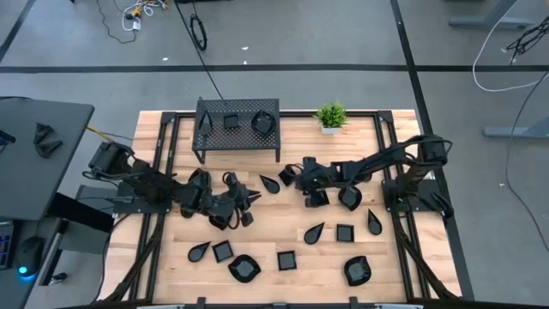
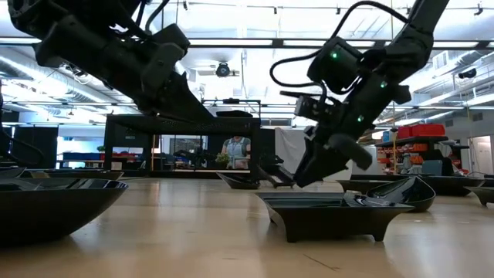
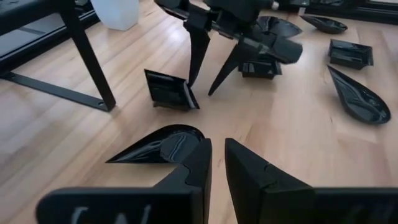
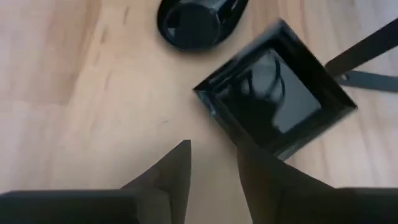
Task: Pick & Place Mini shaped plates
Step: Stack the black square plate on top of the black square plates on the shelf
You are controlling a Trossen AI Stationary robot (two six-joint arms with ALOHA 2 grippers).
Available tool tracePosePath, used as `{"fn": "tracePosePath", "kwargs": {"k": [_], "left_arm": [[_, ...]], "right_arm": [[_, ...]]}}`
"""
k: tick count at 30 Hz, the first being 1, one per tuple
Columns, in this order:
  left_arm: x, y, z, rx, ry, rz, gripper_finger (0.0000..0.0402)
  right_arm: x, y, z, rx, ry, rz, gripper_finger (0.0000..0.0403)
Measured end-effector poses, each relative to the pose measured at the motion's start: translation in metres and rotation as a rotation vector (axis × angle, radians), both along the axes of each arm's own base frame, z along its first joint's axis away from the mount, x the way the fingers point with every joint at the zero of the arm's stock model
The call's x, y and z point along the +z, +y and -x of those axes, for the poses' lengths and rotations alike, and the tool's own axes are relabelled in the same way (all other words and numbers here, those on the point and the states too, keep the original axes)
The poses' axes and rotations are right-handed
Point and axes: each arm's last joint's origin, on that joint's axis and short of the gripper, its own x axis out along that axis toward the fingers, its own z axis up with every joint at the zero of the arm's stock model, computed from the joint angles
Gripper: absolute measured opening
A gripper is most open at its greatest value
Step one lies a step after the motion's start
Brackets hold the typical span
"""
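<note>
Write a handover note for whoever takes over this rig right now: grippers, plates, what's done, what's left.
Left gripper: fingers narrowly parted, empty, beside a glossy black teardrop plate.
Right gripper: open, empty, at the edge of a glossy black square plate that looks tipped on the wooden table.
Done: three small black plates sit on the black perforated metal rack.
Left: about a dozen plates scattered on the table.

The plates (image 1: 287,259) are glossy black, catching pale reflections. The tabletop (image 1: 283,219) is light wood with a streaky grain. The rack (image 1: 238,127) is black, dotted with holes. The plant (image 1: 330,113) is green in a white pot. Both arms are dark.
</note>
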Motion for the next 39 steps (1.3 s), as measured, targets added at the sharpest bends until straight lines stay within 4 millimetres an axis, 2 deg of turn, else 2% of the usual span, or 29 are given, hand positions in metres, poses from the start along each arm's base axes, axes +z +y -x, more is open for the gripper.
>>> {"fn": "tracePosePath", "kwargs": {"k": [6,10,18,22,26,32,39], "left_arm": [[0.001,0.000,0.000,-0.002,-0.011,0.004,0.0048],[0.002,0.000,-0.001,-0.001,-0.020,0.007,0.0048],[0.002,0.000,-0.001,-0.001,-0.025,0.009,0.0048],[0.002,-0.001,-0.001,-0.001,-0.026,0.009,0.0048],[0.002,-0.001,-0.001,-0.001,-0.026,0.009,0.0048],[0.003,-0.001,-0.002,-0.005,-0.031,0.003,0.0048],[0.003,-0.001,-0.002,-0.004,-0.032,0.004,0.0048]], "right_arm": [[-0.001,0.000,-0.004,0.016,-0.037,0.043,0.0100],[0.001,0.002,-0.006,0.034,-0.054,0.053,0.0095],[0.006,0.011,-0.010,0.071,-0.098,0.137,0.0119],[0.006,0.003,-0.009,0.080,-0.078,0.213,0.0133],[0.003,-0.006,-0.009,0.162,-0.046,0.248,0.0132],[-0.007,-0.010,-0.010,0.301,-0.014,0.315,0.0112],[-0.009,-0.011,-0.010,0.289,0.000,0.335,0.0054]]}}
